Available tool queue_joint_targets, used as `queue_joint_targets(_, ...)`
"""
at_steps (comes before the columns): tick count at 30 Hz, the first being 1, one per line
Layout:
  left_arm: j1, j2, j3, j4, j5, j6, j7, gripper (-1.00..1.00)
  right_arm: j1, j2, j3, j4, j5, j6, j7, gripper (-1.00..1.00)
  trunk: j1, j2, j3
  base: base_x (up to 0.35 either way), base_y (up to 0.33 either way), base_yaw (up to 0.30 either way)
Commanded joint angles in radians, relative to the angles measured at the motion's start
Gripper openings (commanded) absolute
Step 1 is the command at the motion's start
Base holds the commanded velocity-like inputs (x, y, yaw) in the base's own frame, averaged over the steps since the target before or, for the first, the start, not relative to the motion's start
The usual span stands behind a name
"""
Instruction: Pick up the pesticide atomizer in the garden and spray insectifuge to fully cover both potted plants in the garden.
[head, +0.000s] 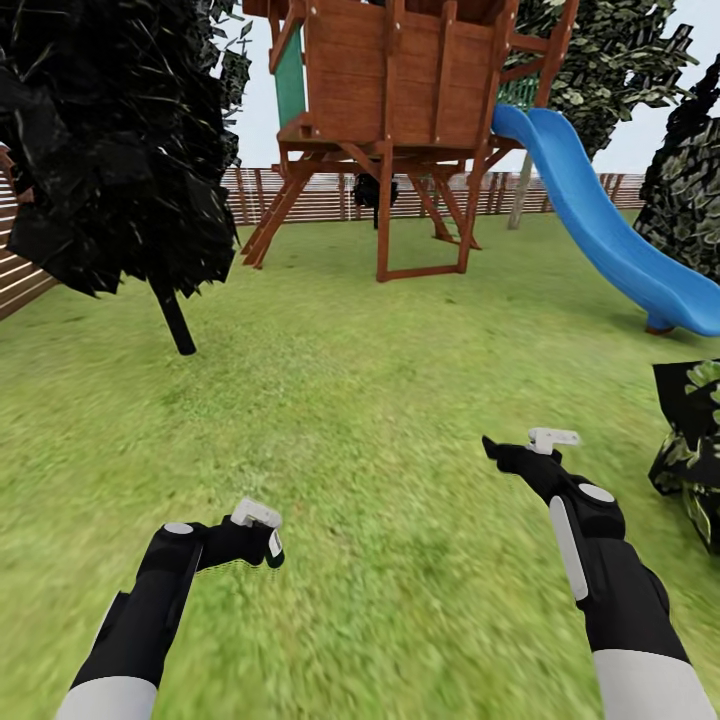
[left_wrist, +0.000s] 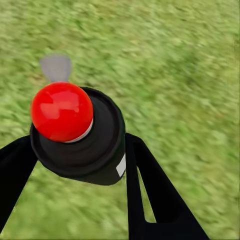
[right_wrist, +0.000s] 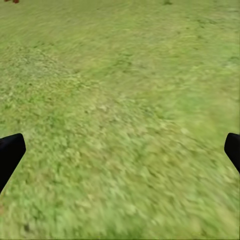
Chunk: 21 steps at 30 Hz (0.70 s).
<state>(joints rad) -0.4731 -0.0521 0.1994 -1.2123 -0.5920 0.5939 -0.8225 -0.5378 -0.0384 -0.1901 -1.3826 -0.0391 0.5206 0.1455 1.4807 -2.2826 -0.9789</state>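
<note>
On the lawn before a wooden play tower: left gripper around the pesticide atomizer, right gripper spread empty.

Both arms extended forward; left end effector clamped around load, right end effector spread.

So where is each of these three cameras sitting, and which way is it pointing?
Head view: on the robot's head, facing forward and down over the lawn toward the wooden play tower and blue slide; both arms show.
Left wrist view: near the left gripper, looking down at grass; its jaws clamp the pesticide atomizer, seen from its red cap.
Right wrist view: near the right gripper, aimed at grass, jaws wide apart.
All three share the lawn.
</note>
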Motion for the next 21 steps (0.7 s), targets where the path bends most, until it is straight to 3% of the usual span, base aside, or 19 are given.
queue_joint_targets(1, -0.001, -0.001, 0.003, -0.002, -0.006, 0.004, -0.009, -1.0, -0.001, 0.0, -0.002, -0.001, -0.004, 0.006, 0.004, 1.0, 0.0, 0.0, -0.001, 0.346, 0.0, 0.0)
queue_joint_targets(21, -0.001, -0.001, 0.003, -0.001, -0.006, 0.004, -0.01, -1.0, -0.001, 0.001, 0.003, -0.015, -0.004, 0.015, 0.005, 1.0, 0.0, 0.0, -0.001, 0.347, 0.0, 0.0)
